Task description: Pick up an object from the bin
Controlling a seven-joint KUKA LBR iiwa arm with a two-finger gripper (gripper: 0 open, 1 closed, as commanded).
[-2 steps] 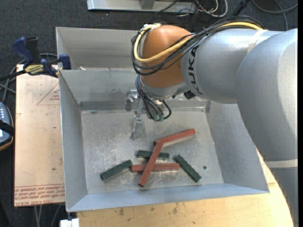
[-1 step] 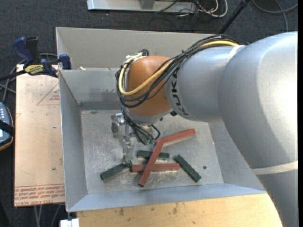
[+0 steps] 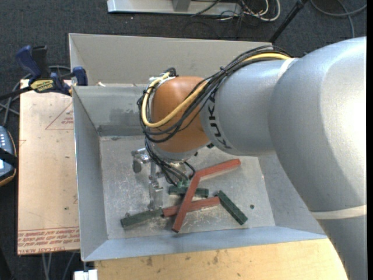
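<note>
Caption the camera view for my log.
Gripper low by a dark green bar beside crossed red sticks in the grey bin.

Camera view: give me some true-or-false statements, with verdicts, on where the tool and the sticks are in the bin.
1. The tool is down inside the bin, left of the floor's middle in this view. True.
2. Every stick in the bin is red. False: a dark green stick lies by the tool's tip, and a second dark green stick lies further right.
3. A slanting red stick crosses a flatter red stick near the front wall. True.
4. The sticks are heaped in the far left corner. False: they lie spread toward the front wall, from the left to the right.
</note>
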